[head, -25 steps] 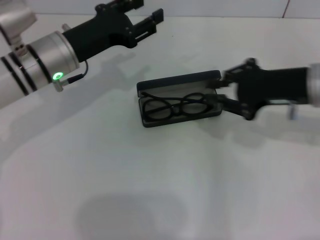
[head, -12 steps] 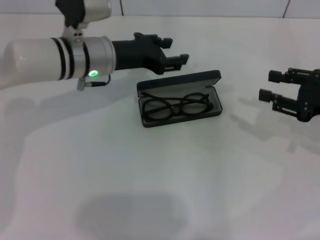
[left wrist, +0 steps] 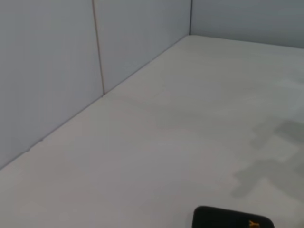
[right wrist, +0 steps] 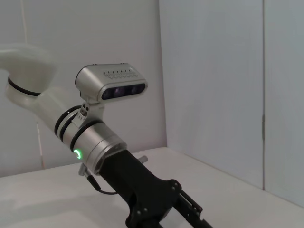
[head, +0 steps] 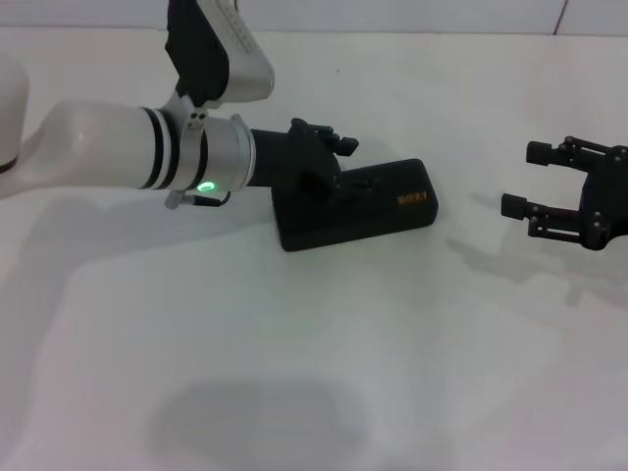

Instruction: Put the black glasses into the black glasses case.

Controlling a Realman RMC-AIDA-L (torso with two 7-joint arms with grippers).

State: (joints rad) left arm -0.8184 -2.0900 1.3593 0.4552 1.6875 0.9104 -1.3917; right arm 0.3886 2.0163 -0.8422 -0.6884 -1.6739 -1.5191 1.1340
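The black glasses case [head: 378, 211] lies closed on the white table, its orange lettering facing up. A corner of it shows in the left wrist view [left wrist: 228, 220]. The black glasses are hidden inside it. My left gripper [head: 345, 165] is open and rests on the left half of the lid, holding nothing. It also shows in the right wrist view [right wrist: 187, 209]. My right gripper [head: 520, 179] is open and empty, hovering well to the right of the case.
The white table [head: 314, 353] carries nothing else. Pale walls [left wrist: 71, 71] stand along its far side. My left arm [head: 118, 157] reaches in over the table's left part.
The case lid has gone from open to closed, covering the glasses. My left gripper moved down and right onto the lid. My right gripper drew back to the right.
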